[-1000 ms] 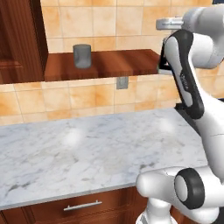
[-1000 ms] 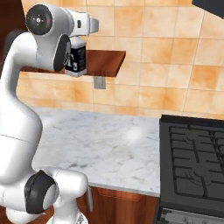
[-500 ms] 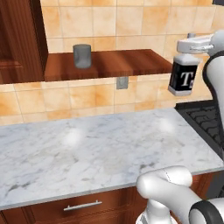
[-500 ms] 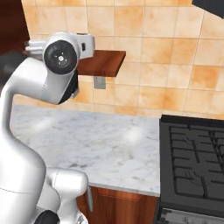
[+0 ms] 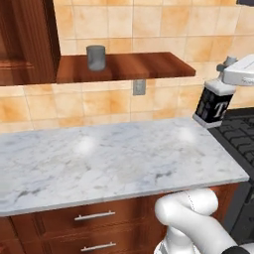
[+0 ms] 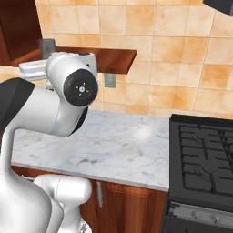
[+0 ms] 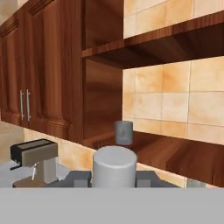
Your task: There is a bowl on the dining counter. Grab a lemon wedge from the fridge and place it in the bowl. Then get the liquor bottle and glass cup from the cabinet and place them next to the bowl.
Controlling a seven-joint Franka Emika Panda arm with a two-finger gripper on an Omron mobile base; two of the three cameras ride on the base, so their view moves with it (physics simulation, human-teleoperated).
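Observation:
My gripper [image 5: 222, 85] is shut on the liquor bottle [image 5: 213, 105], a white bottle with a black label. It hangs tilted above the right end of the marble counter [image 5: 109, 158], near the stove. In the hand view the bottle's grey cap [image 7: 114, 162] sits between my fingers [image 7: 78, 178]. The glass cup [image 5: 96, 57] stands upright on the open wooden shelf [image 5: 139, 67], well to the left of the bottle. The cup [image 7: 124, 132] shows straight ahead in the hand view, and it [image 6: 47, 47] shows again behind my arm in the right base view.
A black stove [image 6: 205, 164] adjoins the counter on the right. A wall outlet [image 5: 139, 87] sits under the shelf. Dark wooden cabinet doors [image 7: 39, 70] flank the shelf, and a small appliance [image 7: 35, 162] stands on the counter below them.
The arm has swung right and down with the bottle, from the shelf's right end to above the counter's right edge. The cup has stayed put.

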